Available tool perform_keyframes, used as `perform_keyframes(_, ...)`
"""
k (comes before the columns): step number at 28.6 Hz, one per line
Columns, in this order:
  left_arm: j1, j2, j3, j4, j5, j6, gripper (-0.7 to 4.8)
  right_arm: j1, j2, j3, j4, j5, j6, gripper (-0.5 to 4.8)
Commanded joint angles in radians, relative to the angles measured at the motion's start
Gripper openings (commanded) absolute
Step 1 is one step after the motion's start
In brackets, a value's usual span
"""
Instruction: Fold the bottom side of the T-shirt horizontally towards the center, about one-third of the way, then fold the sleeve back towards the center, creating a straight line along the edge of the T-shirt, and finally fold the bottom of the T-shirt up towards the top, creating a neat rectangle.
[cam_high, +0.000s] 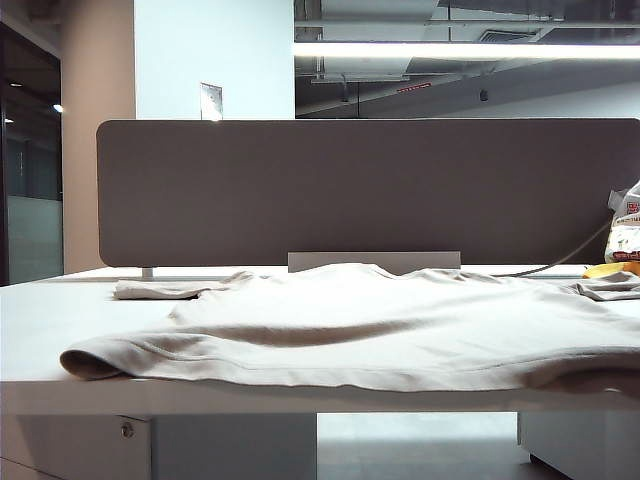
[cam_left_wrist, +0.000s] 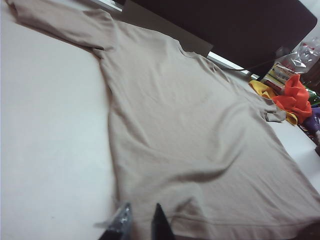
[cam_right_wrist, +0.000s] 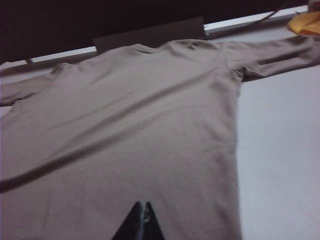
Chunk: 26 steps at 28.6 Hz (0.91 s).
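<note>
Left fingers (cam_left_wrist: 139, 224) slightly apart, empty | right fingers (cam_right_wrist: 140, 220) together | T-shirt (cam_high: 400, 320) flat on desk (cam_high: 40, 330)

Ceiling strip light (cam_high: 470, 49) at 12 o'clock glares a bit. Exterior view is crisp with soft shadows in the T-shirt (cam_high: 380, 330) folds. Right wrist view is dim and blurry, left's washed out.

The T-shirt (cam_high: 380, 325) is plain beige, short-sleeved, spread flat and unfolded across the lower centre of the exterior frame. The bottom of the T-shirt (cam_high: 330, 378), a stitched hem, runs along the lower edge, slightly rumpled at left.
</note>
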Motion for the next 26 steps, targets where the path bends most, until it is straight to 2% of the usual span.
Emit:
perform_keyframes(1, -0.002, 0.001, 0.005, -0.03, 0.024, -0.026, 0.57, 0.0, 0.0, -0.002, 0.03, -0.008, 0.002, 0.0)
perform_keyframes(8, -0.003, 0.001, 0.006, -0.031, 0.063, -0.043, 0.56, 0.001, 0.0, -0.002, 0.009, -0.005, 0.002, 0.04)
perform_keyframes(9, -0.003, 0.001, 0.006, -0.032, 0.063, -0.043, 0.57, 0.001, 0.0, -0.002, 0.028, -0.005, 0.005, 0.19)
perform_keyframes(11, -0.003, 0.001, 0.006, -0.033, 0.06, -0.041, 0.57, 0.001, 0.0, 0.0, 0.093, -0.001, 0.045, 0.9)
perform_keyframes(12, -0.003, 0.001, 0.006, -0.034, 0.058, -0.04, 0.57, 0.0, 0.0, 0.002, 0.124, 0.008, 0.061, 1.07)
perform_keyframes(14, -0.003, 0.002, 0.008, -0.037, 0.058, -0.04, 0.56, 0.0, 0.0, 0.018, 0.143, 0.048, 0.101, 1.09)
perform_keyframes(19, -0.006, 0.042, 0.008, -0.039, 0.057, -0.039, 0.56, 0.0, 0.047, 0.1, 0.045, 0.116, 0.104, 1.09)
perform_keyframes(26, -0.051, 0.146, 0.008, -0.037, 0.029, -0.035, 0.57, 0.0, 0.265, 0.219, 0.024, 0.156, 0.126, 1.08)
